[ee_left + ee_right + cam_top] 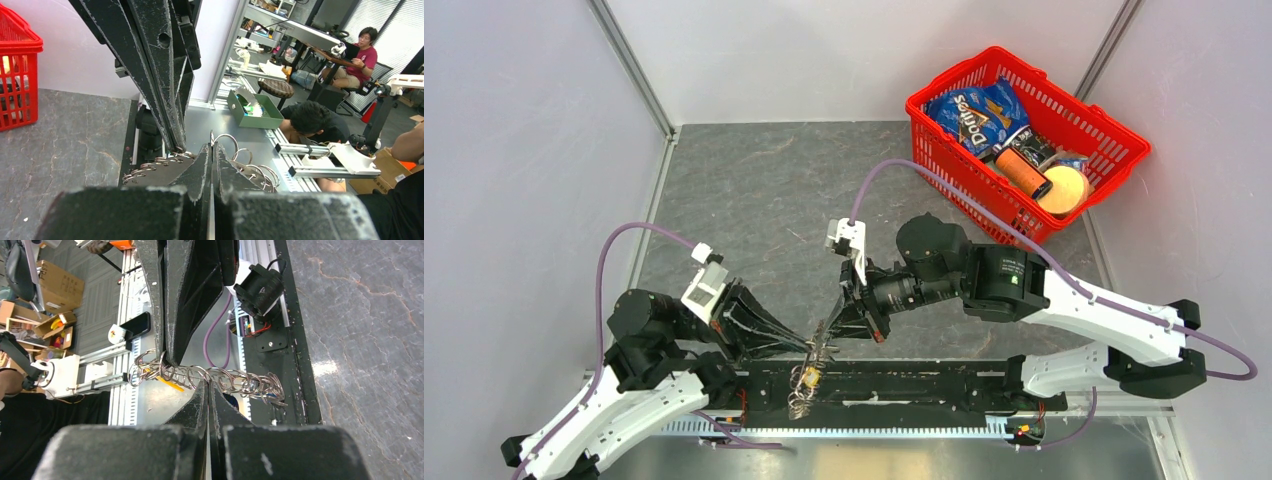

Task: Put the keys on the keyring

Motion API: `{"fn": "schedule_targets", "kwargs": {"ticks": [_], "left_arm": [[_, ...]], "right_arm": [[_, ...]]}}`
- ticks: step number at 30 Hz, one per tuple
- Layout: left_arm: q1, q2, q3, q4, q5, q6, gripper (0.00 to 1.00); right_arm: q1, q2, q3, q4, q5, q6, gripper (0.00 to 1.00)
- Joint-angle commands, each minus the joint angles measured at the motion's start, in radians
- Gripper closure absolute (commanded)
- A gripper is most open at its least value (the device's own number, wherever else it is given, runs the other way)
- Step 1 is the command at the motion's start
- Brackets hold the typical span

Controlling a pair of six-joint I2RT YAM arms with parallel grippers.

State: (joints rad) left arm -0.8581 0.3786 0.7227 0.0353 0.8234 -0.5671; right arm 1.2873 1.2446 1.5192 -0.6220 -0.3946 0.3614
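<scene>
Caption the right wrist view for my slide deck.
The left gripper and right gripper both clamp the keyring, a flat grey disc with silver rings around its edge.

Grey marbled tabletop between pale walls

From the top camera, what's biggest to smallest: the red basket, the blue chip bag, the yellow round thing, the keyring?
1. red basket
2. blue chip bag
3. yellow round thing and keyring: they look about alike, and the keyring is partly hidden, so no ranking.
</scene>
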Motion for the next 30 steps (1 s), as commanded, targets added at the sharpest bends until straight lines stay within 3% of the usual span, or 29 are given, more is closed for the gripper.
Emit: {"fn": "schedule_targets", "kwargs": {"ticks": [1,15,24,30], "left_arm": [[-0.001,-0.012,0.035,0.014,-0.042,0.044,0.98],[-0.001,0.001,0.038,-0.014,-0.084,0.060,0.82],[-0.002,0.011,0.039,-0.026,-0.099,0.069,0.81],[-0.001,0.006,0.028,-0.029,-0.112,0.071,0.80]], "right_arm": [[0.022,-0.004,0.052,-0.018,0.062,-0.058,1.00],[0.035,-0.030,0.076,-0.055,0.156,-0.111,1.00],[0.042,-0.028,0.095,-0.103,0.205,-0.148,1.00],[0.042,-0.077,-0.004,-0.112,0.297,-0.130,1.00]]}}
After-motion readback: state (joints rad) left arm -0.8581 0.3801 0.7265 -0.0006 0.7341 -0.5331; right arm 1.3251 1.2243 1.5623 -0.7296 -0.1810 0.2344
